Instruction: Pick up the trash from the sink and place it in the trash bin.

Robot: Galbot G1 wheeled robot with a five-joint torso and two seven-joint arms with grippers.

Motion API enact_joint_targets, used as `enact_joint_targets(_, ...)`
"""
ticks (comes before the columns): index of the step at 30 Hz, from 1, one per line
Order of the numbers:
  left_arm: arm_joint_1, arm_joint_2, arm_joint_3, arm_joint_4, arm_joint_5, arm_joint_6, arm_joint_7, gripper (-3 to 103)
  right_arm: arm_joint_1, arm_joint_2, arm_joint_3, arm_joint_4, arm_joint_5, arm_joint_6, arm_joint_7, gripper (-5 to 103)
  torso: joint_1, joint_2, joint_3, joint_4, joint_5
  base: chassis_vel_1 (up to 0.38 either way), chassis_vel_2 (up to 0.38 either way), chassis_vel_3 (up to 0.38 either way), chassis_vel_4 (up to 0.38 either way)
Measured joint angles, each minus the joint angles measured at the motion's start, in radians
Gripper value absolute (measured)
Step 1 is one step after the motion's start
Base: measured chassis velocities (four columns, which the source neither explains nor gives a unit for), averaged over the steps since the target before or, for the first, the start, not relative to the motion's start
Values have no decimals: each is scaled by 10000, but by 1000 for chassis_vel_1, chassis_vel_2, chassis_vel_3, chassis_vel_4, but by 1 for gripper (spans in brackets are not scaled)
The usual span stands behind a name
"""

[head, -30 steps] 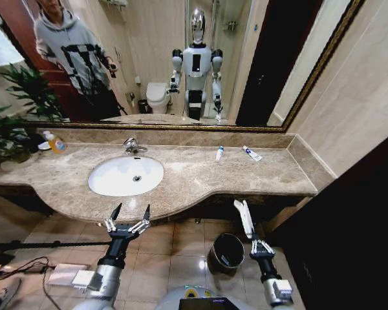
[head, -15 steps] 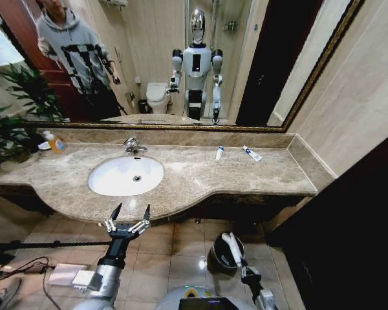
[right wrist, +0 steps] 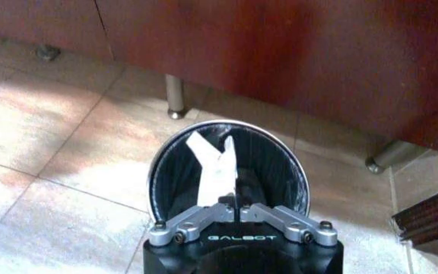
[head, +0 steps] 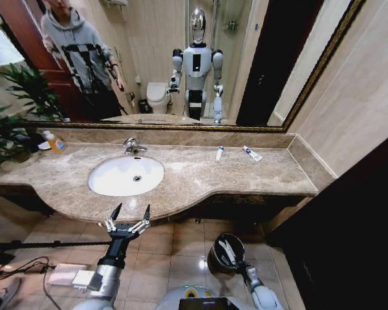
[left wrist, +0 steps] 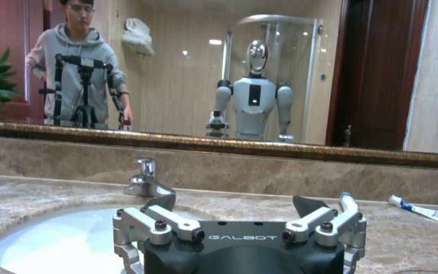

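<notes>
Left gripper (head: 129, 212): fingers spread open, holding nothing, hanging before the worktop (head: 200, 177) edge, just short of the sink (head: 125, 175). In the left wrist view the gripper (left wrist: 238, 206) faces the faucet (left wrist: 147, 179), with the basin (left wrist: 59, 242) beyond its fingers and nothing visible in the part of the bowl that shows.

Two white tubes lie on the worktop, well apart from both grippers: one (head: 219, 153) nearer the sink, one (head: 251, 153) farther right.

Right gripper (right wrist: 238, 206): fingers closed on a white wrapper (right wrist: 216, 166), directly over the bin (right wrist: 280, 171) on the floor. The wrapper reaches past the fingertips inside the bin's rim. In the head view the wrapper (head: 227, 251) shows at the bin's (head: 215, 253) mouth.
</notes>
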Motion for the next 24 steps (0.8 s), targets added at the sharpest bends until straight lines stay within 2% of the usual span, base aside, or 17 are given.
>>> enact_joint_targets(10,0,0,0,0,0,0,0,100,1232,54,-69,-1675,499,23,-204,0,-1,0,-1,1,2,0,0,0,0)
enact_joint_targets(17,0,0,0,0,0,0,0,100,2044,106,47,-3275,341,416,-103,0,-1,0,-1,1,-2,0,0,0,0)
enact_joint_targets(24,0,0,0,0,0,0,0,100,2350,113,76,-4176,219,662,38,0,-2,0,-1,1,-1,0,0,0,0)
